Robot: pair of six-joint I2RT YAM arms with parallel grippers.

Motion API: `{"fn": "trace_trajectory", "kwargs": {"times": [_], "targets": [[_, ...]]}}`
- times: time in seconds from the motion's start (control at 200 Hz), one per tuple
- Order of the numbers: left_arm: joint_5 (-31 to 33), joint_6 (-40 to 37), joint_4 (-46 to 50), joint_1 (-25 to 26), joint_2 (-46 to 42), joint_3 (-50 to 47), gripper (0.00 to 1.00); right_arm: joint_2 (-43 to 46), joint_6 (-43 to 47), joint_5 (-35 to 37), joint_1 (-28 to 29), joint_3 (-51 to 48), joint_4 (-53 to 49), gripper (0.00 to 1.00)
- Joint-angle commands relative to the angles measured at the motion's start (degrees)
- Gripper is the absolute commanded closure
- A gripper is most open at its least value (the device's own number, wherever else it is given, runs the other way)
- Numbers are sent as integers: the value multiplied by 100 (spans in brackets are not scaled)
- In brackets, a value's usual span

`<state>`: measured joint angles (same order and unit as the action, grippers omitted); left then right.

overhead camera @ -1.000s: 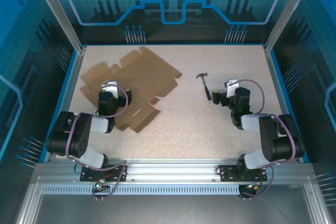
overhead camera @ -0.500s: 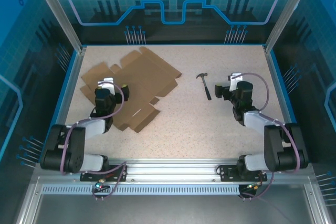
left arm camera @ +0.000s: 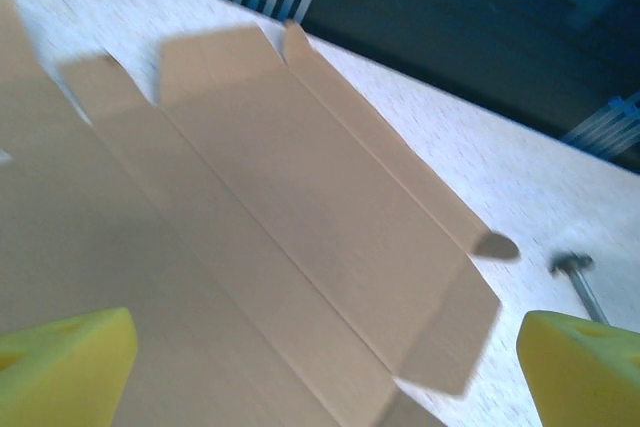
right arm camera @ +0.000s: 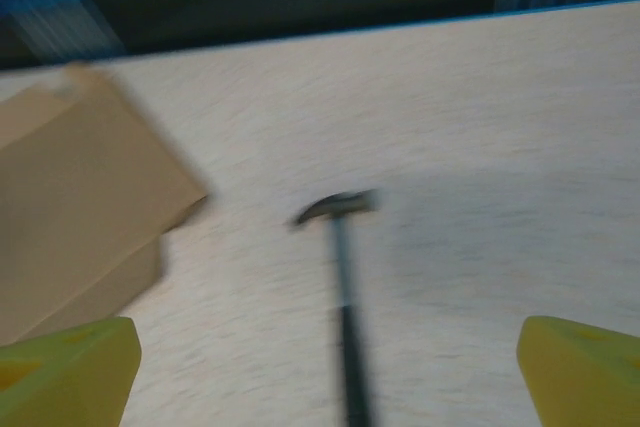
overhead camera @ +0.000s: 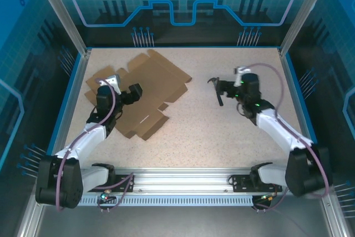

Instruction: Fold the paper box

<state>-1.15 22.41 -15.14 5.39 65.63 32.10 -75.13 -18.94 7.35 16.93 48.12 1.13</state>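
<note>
Because the paper box [overhead camera: 152,79] looks a light, stiff, flat cardboard sheet, I'd pinch an outer flap, my left tool [overhead camera: 132,92] and right tool [overhead camera: 223,88] both gaping empty.

The flat paper box [overhead camera: 147,84] covers the table's [overhead camera: 222,137] far-left quarter, lying low. The small hammer [overhead camera: 218,97] lies right of the middle, well apart from it, with a bare lane between. The near edge's middle and the far-right corner are open.
</note>
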Motion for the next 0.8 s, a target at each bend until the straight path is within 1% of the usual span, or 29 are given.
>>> {"fn": "trace_trajectory", "kwargs": {"times": [0.0, 0.05, 0.14, 0.22, 0.37, 0.585, 0.795], "targets": [[-295, 134, 621, 369, 100, 378, 1, -908, -443, -460, 783, 736, -740, 8], [-180, 70, 723, 452, 150, 434, 1, -1346, -604, -612, 996, 1010, -683, 11], [-55, 53, 771, 506, 197, 435, 1, -2123, -854, -806, 1197, 1533, -689, 17], [-7, 59, 782, 515, 209, 404, 1, -2745, -1039, -926, 1247, 1996, -734, 21], [83, -3, 878, 532, 196, 365, 1, -3534, -1281, -1031, 1260, 2586, -841, 28], [131, -31, 933, 533, 149, 319, 1, -4244, -1795, -1140, 1251, 2991, -707, 37], [136, -69, 954, 534, 81, 271, 2, -4617, -2090, -1143, 1218, 3204, -608, 42]]}}
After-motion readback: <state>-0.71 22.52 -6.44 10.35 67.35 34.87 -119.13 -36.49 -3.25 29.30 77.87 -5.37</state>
